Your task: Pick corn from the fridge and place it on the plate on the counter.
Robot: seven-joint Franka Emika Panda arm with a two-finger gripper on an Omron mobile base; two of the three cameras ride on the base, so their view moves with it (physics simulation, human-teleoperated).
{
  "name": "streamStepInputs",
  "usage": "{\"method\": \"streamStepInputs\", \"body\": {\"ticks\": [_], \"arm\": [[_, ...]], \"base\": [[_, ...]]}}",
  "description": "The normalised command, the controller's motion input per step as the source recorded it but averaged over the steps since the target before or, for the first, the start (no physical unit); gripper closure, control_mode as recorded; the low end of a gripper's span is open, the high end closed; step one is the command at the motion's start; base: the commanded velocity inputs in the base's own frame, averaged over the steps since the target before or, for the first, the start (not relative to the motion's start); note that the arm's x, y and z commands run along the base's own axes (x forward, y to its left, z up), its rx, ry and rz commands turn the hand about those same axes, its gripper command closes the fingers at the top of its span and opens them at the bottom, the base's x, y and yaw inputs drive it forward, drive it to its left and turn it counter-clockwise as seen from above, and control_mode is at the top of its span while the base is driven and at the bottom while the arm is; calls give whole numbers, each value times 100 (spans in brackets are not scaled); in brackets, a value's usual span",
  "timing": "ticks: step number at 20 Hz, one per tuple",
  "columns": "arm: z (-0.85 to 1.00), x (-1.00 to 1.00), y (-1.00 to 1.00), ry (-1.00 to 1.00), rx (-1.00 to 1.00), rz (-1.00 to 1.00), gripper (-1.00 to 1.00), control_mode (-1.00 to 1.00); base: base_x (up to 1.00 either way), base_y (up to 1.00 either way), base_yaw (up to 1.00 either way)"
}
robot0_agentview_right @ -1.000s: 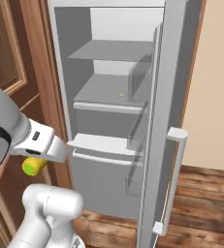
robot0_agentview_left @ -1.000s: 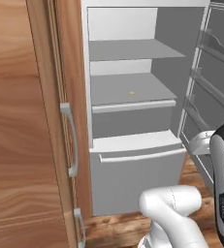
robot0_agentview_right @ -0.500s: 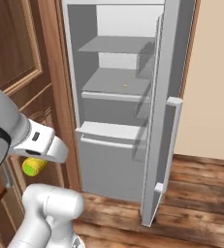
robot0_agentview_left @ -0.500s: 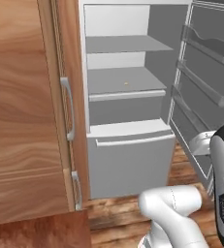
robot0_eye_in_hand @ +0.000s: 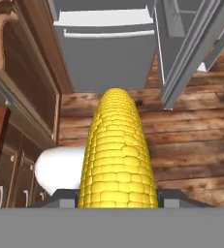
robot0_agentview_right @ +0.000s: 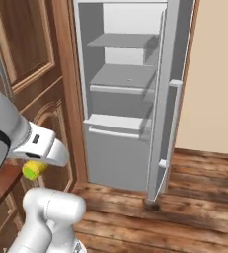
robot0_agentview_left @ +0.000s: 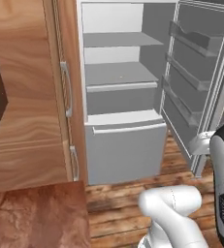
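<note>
The fridge [robot0_agentview_left: 123, 97] stands open ahead, its door [robot0_agentview_right: 165, 99] swung wide, grey shelves bare apart from a tiny speck [robot0_agentview_left: 121, 75] on the middle shelf, and the white drawer front [robot0_agentview_left: 125, 128] shut below. To its left run tall brown wooden cabinets [robot0_agentview_left: 31, 87], and a corner of the glossy reddish-brown counter [robot0_agentview_left: 36, 215] shows at the lower left of the left base view. The picking step looks done: the corn [robot0_eye_in_hand: 117, 155] is out of the fridge and in the robot's grasp, so the carry toward the counter is the step in hand. The plate cannot be found from these views, so the next move calls for bringing the base and arm round toward the counter until the plate is in sight, then lowering the cob over it before letting go. The arm is folded low and close to the base, the white elbow [robot0_agentview_right: 51, 212] bulging at the bottom of the right base view and the forearm [robot0_agentview_right: 31, 143] reaching out to the left, in front of the cabinet doors. The gripper [robot0_agentview_right: 34, 167] points downward over the wooden floor [robot0_eye_in_hand: 191, 145], its fingers clamped on the corn, which lies lengthwise along the hand view with its rounded yellow end pointing away; from the right base view only the green end and some of the yellow side poke out beneath the hand.
</note>
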Motion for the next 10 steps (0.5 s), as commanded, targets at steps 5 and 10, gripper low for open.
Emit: {"method": "streamStepInputs", "body": {"ticks": [5,10], "arm": [[0,0,0,0,0,0,100,100],[0,0,0,0,0,0,100,100]], "base": [[-15,-35,60],[-10,-48,77]]}}
